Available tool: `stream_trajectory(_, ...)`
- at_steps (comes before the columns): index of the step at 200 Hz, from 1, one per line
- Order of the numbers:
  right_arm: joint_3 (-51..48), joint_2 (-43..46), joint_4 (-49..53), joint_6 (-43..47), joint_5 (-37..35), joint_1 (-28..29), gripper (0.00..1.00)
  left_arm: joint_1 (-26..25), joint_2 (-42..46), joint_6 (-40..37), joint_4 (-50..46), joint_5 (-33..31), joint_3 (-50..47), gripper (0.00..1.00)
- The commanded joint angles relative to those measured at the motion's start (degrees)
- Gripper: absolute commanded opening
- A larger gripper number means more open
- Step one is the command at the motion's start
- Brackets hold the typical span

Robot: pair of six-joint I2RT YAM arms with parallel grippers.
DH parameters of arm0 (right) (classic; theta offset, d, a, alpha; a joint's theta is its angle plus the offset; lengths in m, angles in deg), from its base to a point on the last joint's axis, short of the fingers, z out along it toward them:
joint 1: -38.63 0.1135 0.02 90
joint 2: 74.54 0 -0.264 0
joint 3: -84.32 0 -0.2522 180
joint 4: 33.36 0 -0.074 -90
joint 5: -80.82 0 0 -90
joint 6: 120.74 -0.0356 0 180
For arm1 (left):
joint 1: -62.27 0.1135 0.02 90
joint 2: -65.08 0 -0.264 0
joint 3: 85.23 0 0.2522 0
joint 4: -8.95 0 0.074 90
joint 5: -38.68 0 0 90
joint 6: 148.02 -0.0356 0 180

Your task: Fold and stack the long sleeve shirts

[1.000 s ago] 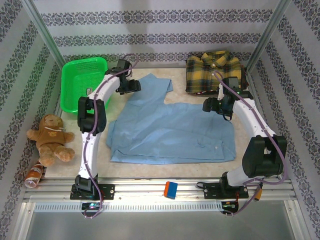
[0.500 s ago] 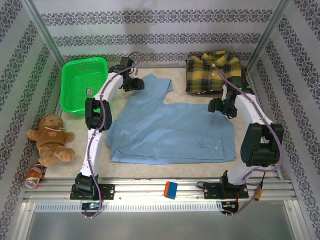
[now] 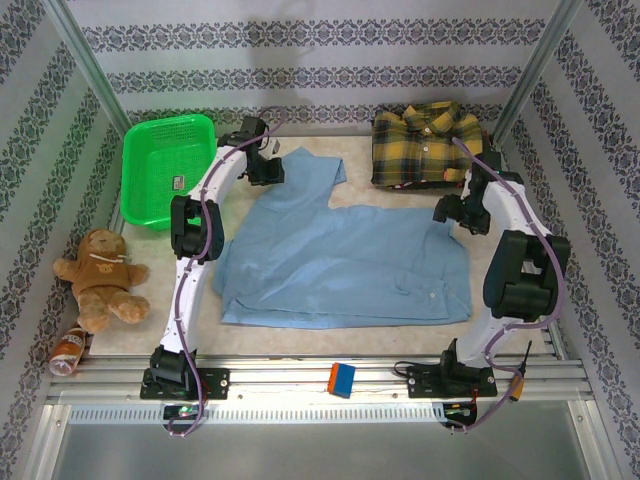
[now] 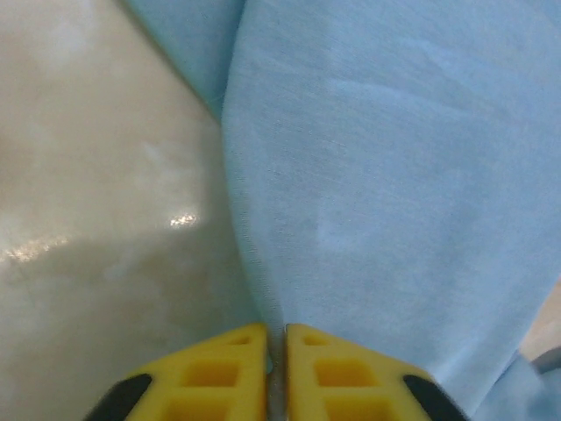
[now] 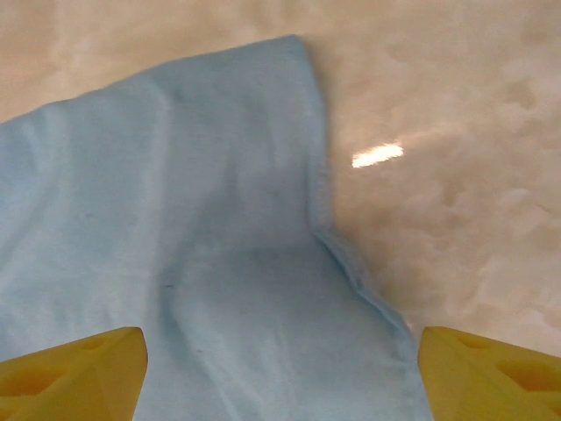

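Two arms: bolted at the bottom edge of the top view, both stretched toward the far half of the table [image 3: 300,335].
Left gripper [image 3: 262,170]: upper centre-left, low on the top-left flap of the light blue shirt [image 3: 340,260]; yellow fingers [image 4: 219,373] pressed together, the cloth's edge pinched between them.
Right gripper [image 3: 445,212]: centre-right, over the same shirt's upper-right corner; yellow fingertips [image 5: 79,368] spread wide above the hem, not closed on it.
Light blue shirt: spread flat across mid-table.
Plaid flannel shirt [image 3: 425,145]: folded, upper right, just above the right gripper, apart from the blue one.
Green mesh basket [image 3: 170,122]: upper left, beside the left arm; mesh floor in plain sight.
Teddy bear [image 3: 98,280]: left edge; chest print too small to read.
Bottle [image 3: 68,350]: lying at lower left, below the bear; label unreadable.
Red-and-blue block [image 3: 342,380]: on the rail, bottom centre, between the arm bases.
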Motion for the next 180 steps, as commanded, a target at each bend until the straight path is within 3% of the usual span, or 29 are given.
stream_trajectory(1, 1.7, -1.5, 0.9, 1.6, -0.8, -1.6, 0.8, 1.2, 1.4, 0.3, 1.3, 0.2, -1.3, 0.03)
stream_trajectory(31, 3.2, -5.2, -3.5, 1.3, 1.3, -2.6, 0.77, 1.5, 6.2, 0.4, 6.2, -0.6, -5.4, 0.01)
stream_trajectory(98, 13.5, -17.6, -6.4, 0.5, 4.9, -2.7, 0.59, 1.5, 14.2, 2.4, 16.5, 1.3, -17.4, 0.0)
stream_trajectory(180, 14.4, -21.3, -8.2, 0.0, 7.4, -2.7, 0.5, 1.4, 18.0, 4.0, 21.9, 3.2, -24.6, 0.0)
